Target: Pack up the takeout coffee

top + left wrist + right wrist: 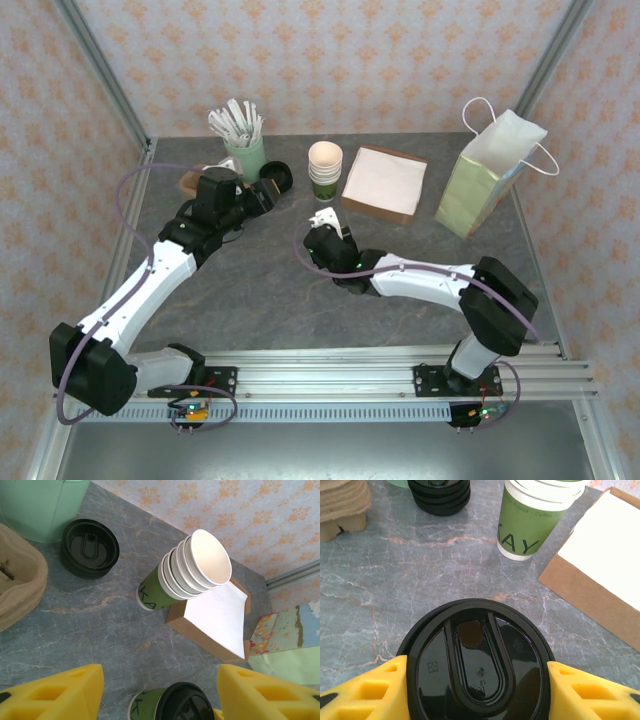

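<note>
Takeout coffee (477,675) lidded, grasped by right gripper (477,696), well apart from paper bag (490,175); left gripper (161,687) released, empty. Bagging not yet done.

Green-banded paper cup (149,706): matt body, glossy black plastic lid (477,665). Grey marbled counter (395,580): smooth, low sheen. Brown cardboard box (580,589): matt. Beige moulded-pulp carrier (340,502): rough, fibrous.
</note>
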